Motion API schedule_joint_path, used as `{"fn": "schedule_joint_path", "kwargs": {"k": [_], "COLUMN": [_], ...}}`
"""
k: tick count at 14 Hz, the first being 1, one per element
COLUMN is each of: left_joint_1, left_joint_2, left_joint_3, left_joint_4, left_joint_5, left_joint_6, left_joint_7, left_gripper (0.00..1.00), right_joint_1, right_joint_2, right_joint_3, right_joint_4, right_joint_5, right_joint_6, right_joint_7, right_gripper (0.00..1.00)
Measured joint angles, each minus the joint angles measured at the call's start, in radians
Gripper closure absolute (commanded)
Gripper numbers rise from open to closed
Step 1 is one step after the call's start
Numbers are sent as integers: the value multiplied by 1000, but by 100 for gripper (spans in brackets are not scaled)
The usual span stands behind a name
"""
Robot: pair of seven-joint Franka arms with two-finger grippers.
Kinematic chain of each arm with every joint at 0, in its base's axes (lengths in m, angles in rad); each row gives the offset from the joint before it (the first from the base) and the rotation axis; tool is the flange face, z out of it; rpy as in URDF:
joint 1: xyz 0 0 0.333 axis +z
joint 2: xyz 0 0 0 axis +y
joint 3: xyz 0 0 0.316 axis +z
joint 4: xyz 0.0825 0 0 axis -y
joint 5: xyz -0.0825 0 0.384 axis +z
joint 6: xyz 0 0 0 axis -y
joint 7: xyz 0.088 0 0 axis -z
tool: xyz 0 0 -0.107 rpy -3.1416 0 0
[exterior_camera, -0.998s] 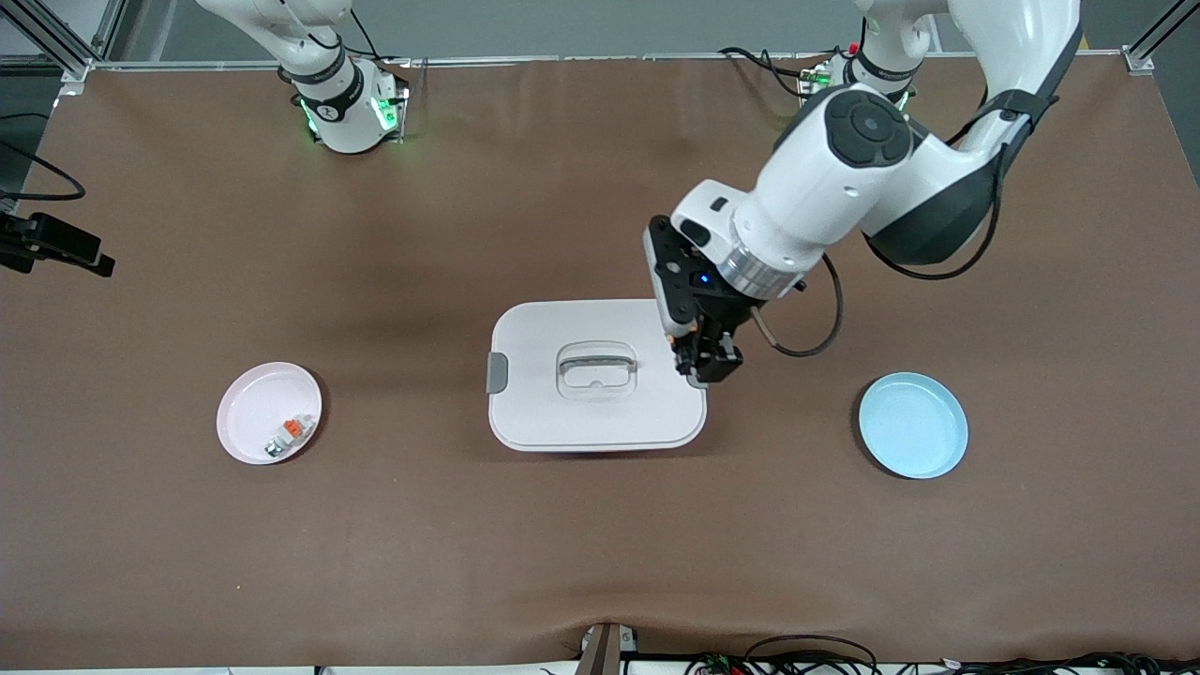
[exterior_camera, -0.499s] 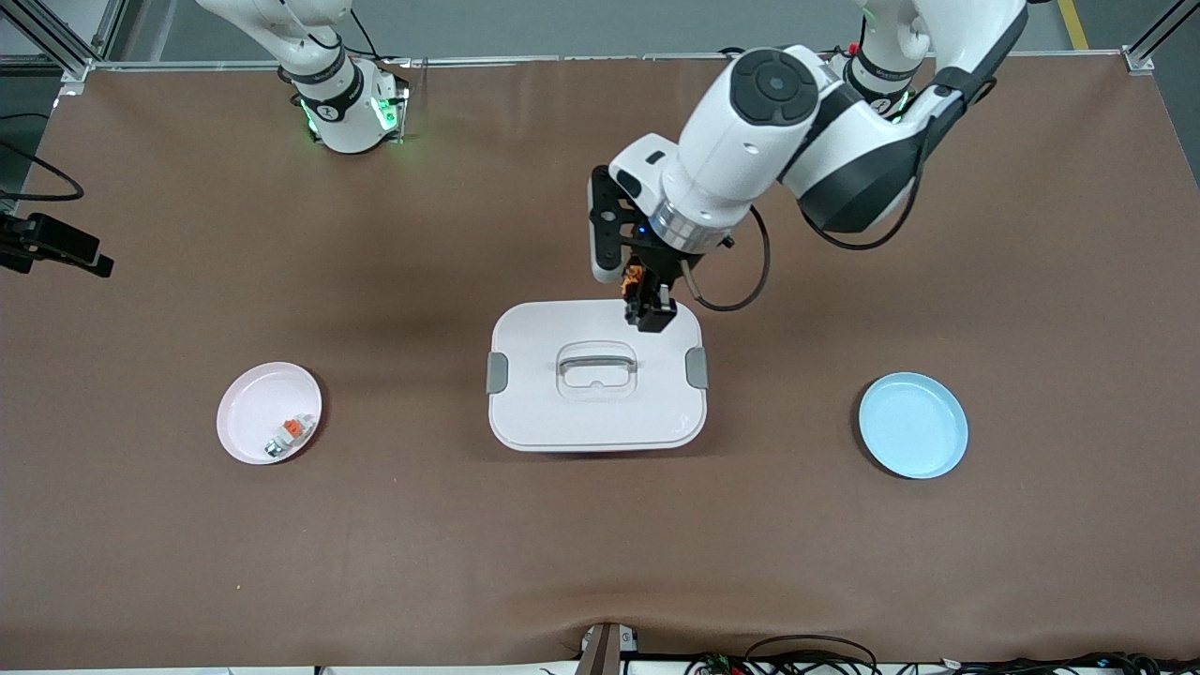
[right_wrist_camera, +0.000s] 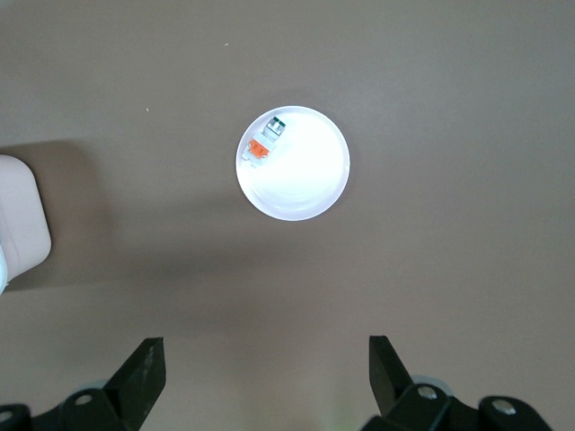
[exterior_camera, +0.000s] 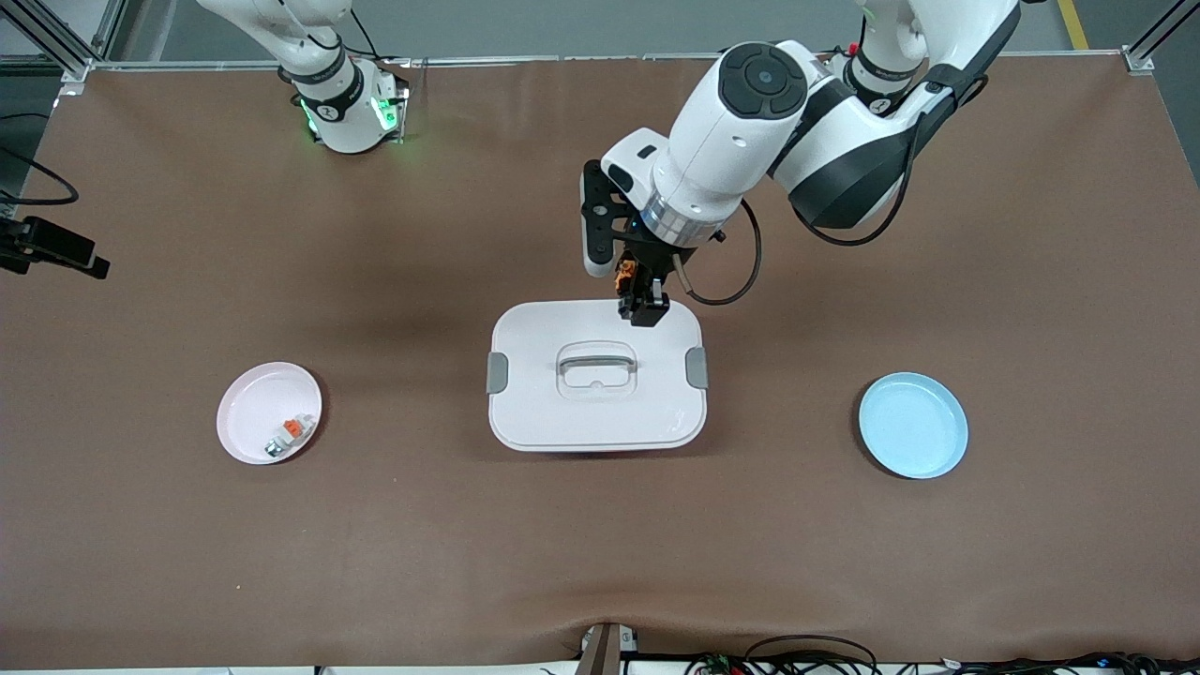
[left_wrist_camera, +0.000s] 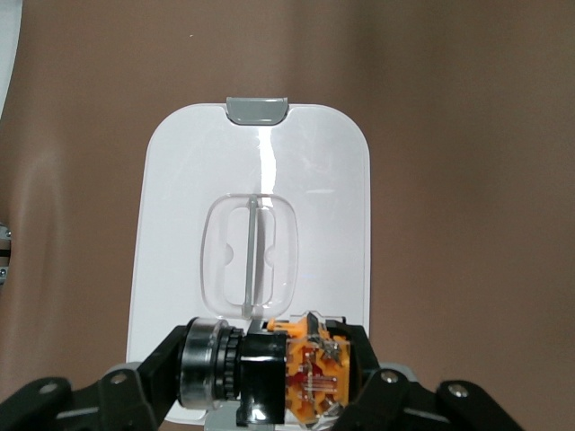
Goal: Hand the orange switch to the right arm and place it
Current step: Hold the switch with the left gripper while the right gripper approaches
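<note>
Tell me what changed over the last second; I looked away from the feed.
The left claw, shut on the orange switch, swung from the white box's edge at the left arm's end to above its edge farthest from the front camera. The box, the blue plate and the pink plate with its small white piece stayed put. The right claw is open above the pink plate.

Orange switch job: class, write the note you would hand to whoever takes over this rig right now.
Left claw: shut on the orange switch, in the air over the edge of the white lidded box that faces the arm bases.
Right claw: open, holding nothing, waiting high over the pink plate; that plate holds a small white piece with an orange tab.
Blue plate: nothing on it, toward the left arm's end.
Done: switch picked up.
Left: pass it to the right claw, then set it down.
</note>
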Motion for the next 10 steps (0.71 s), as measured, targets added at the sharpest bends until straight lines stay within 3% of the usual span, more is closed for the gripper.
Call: {"fn": "schedule_joint_path", "kwargs": {"k": [6, 10], "left_joint_1": [-1, 1], "left_joint_2": [0, 1], "left_joint_3": [-3, -3], "left_joint_4": [27, 29], "left_joint_5": [0, -1], "left_joint_6": [12, 36], "left_joint_7": [0, 0], "left_gripper": [100, 100], "right_joint_1": [-20, -59], "right_joint_2": [15, 21], "right_joint_3": [-3, -4], "right_joint_4": [-72, -166], "right_joint_5": [247, 422], "right_joint_6": [-16, -16], "right_joint_7": [403, 484], "right_gripper": [0, 0]}}
